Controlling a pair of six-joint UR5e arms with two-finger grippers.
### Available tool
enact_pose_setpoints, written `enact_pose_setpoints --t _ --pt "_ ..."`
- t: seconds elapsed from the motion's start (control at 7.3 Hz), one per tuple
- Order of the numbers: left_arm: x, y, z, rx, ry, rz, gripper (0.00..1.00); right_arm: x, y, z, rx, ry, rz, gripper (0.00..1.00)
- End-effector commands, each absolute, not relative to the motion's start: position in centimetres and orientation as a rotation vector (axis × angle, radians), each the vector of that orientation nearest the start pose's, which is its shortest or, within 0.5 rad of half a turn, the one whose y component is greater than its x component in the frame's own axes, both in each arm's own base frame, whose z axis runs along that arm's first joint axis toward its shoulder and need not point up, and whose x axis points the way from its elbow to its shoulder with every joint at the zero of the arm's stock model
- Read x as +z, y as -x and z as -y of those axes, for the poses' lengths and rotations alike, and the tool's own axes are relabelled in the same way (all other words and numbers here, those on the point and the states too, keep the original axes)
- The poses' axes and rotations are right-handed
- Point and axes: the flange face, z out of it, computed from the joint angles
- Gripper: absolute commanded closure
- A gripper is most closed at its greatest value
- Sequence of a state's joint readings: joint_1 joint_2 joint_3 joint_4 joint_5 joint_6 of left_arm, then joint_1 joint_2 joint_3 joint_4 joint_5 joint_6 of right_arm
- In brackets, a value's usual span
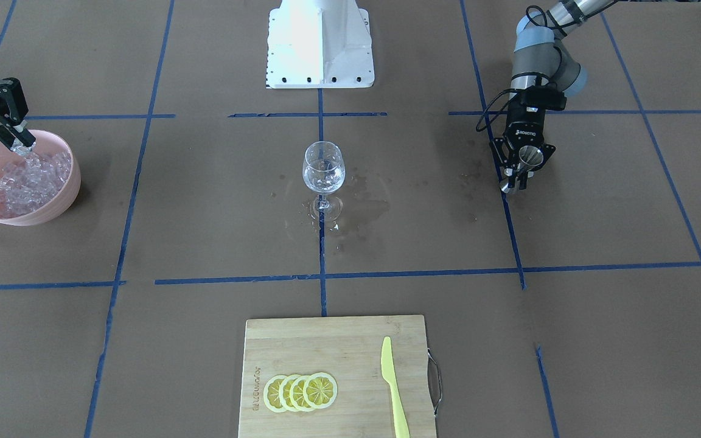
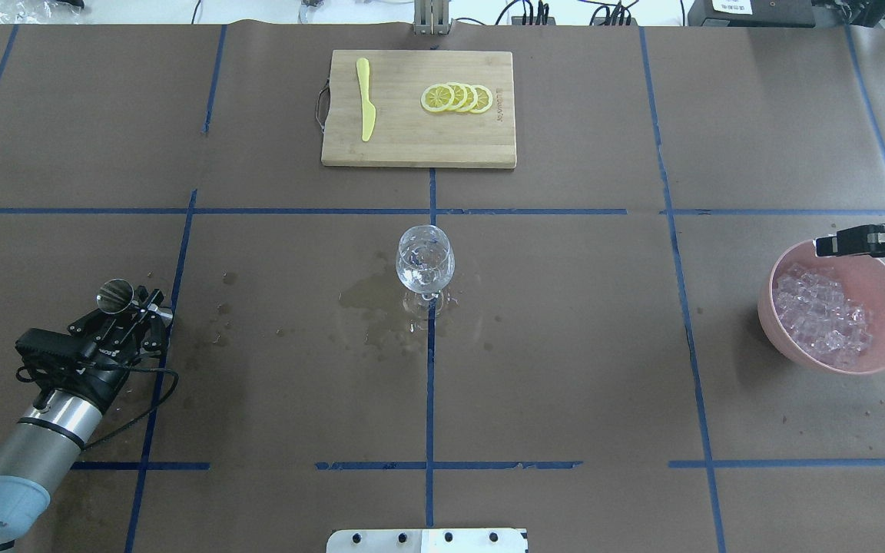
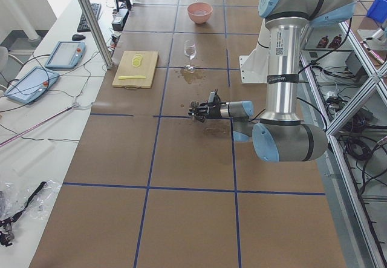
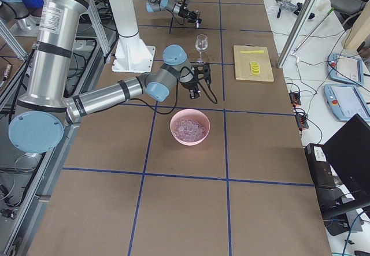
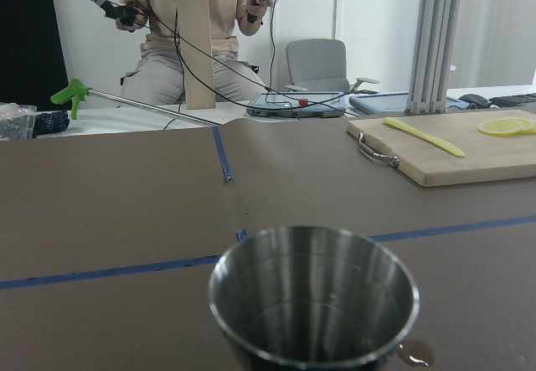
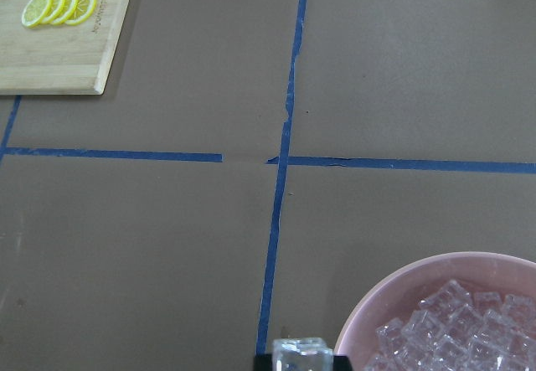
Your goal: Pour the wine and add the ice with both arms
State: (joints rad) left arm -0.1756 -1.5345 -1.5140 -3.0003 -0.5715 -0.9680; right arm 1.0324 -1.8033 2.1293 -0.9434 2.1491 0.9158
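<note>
Single ice cube (image 6: 301, 354) above pink bowl (image 1: 52, 207) rim
Right pincer (image 1: 22, 145) clamped the ice cube; left pincer (image 1: 522, 170) held a steel cup (image 5: 314, 304). Cube judged slick, rigid: grip flat opposite faces.

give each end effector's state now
Left end effector: shut on small shiny steel cup.
Right end effector: shut on clear glassy ice cube.

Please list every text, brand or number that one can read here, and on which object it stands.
"ROBOTIQ": black body of the left gripper, which holds the steel cup.
Burned mark on the cutting board: too blurred to read.
White label on the left arm: too small to read.
</note>
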Motion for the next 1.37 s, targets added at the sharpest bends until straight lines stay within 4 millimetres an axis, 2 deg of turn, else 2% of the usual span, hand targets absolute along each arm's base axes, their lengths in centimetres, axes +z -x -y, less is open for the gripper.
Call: enact_pose_setpoints --t 0.0,0.14,0.27,0.41,0.68,1.23 --pt "53.98 -40.16 29.94 -0.32 -1.213 -0.792 1.0 41.85 13.71 38.34 0.066 -0.334 1.009 1.0" --pt "53.97 -40.15 29.94 -0.321 -1.213 -0.793 1.0 41.85 13.71 38.34 0.066 -0.334 1.009 1.0" --pt "53.9 -40.2 29.95 -0.322 -1.214 -0.794 0.94 41.85 13.71 38.34 0.066 -0.334 1.009 1.0" --pt "53.97 -40.15 29.94 -0.321 -1.213 -0.793 0.79 41.93 13.72 38.36 0.067 -0.333 1.008 1.0" --pt "54.11 -40.15 29.95 -0.32 -1.214 -0.79 0.69 41.93 13.72 38.36 0.067 -0.333 1.008 1.0" --pt "54.46 -39.87 30.1 -0.318 -1.215 -0.78 0.54 41.16 13.96 38.61 0.058 -0.346 1.02 1.0"
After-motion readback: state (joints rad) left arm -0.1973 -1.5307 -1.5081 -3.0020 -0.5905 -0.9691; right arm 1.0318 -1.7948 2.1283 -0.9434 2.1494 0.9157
